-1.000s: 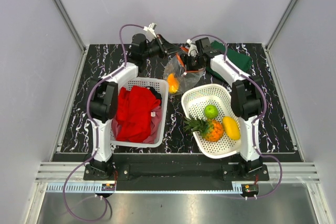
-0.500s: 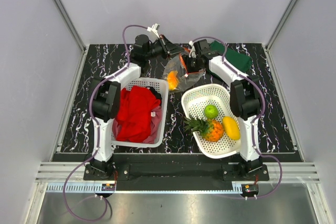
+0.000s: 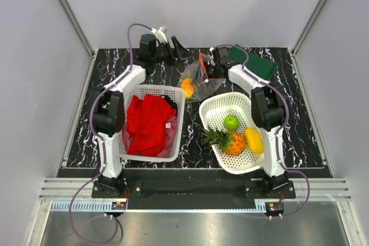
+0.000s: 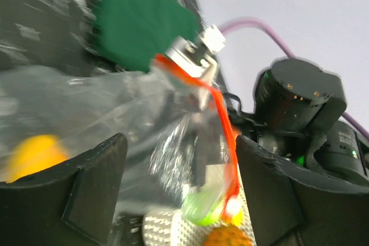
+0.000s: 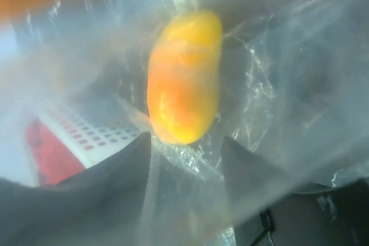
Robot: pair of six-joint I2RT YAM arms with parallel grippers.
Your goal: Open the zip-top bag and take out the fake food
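The right claw [image 3: 209, 68] is part open in the mouth of the zip-top bag [image 3: 199, 82] at 12 o'clock on the bench [image 3: 300, 125], orange piece [image 3: 187, 87] inside, while the left claw [image 3: 180, 50] hangs released.

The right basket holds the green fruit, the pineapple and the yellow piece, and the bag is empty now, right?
Not quite. The zip-top bag is not empty: an orange-yellow piece still sits inside it, clearest in the right wrist view. The rest holds: the right basket holds the green fruit, pineapple and yellow piece.
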